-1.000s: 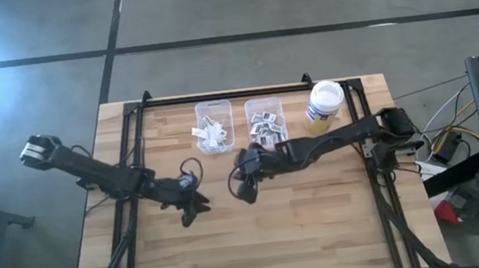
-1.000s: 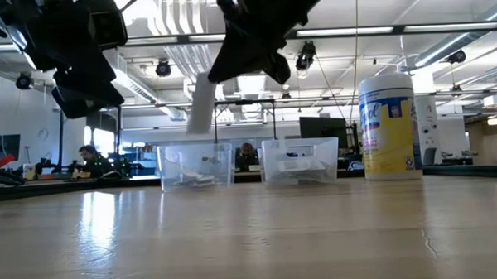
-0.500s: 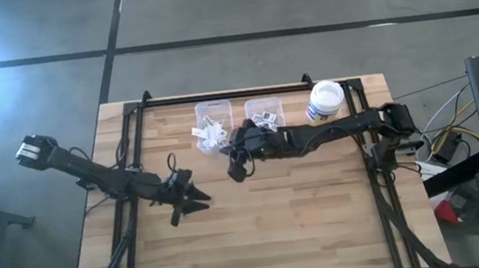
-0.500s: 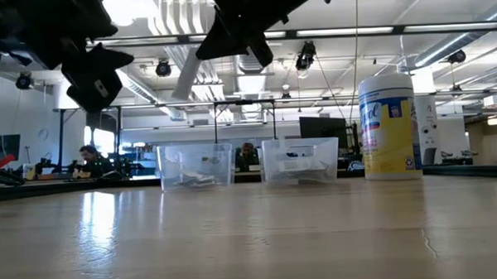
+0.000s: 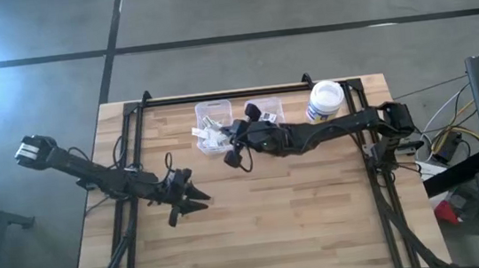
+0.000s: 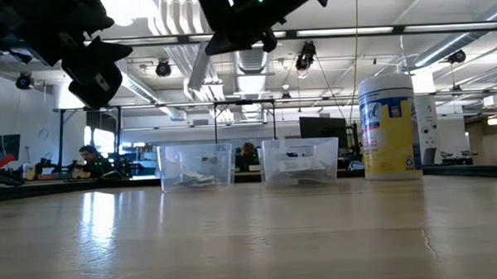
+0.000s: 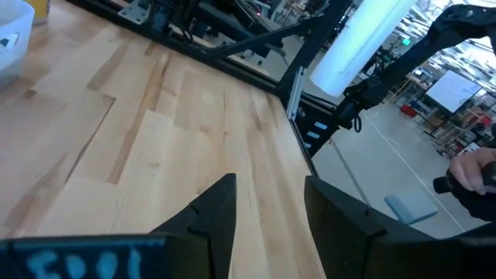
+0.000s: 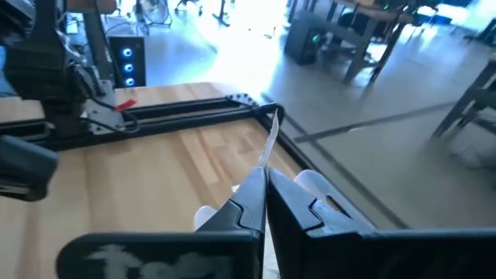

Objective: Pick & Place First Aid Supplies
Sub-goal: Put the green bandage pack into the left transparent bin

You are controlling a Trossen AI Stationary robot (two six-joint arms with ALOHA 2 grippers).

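Note:
My right gripper reaches across the table and hovers by the near right corner of the left clear bin. It is shut on a long narrow pale strip. Both the left bin and the right bin hold white packets, which rest on the bin floors. My left gripper is open above bare wood left of centre and holds nothing. Its fingers stand apart in the left wrist view. My right gripper pinches one end of the strip between its two shut fingers. The strip sticks out past the fingertips, edge-on in the wrist view. It is lifted clear of the table and hangs slanting below the gripper in the low view.
A white-lidded yellowish jar stands right of the bins near the far edge. Black frame rails run along the table's left, right and far sides. Bare wood fills the near half of the table.
My right gripper has carried the strip from the table's middle toward the far edge and the left bin, rising as it went. The strip hangs higher than before. My left gripper has shifted slightly and turned.

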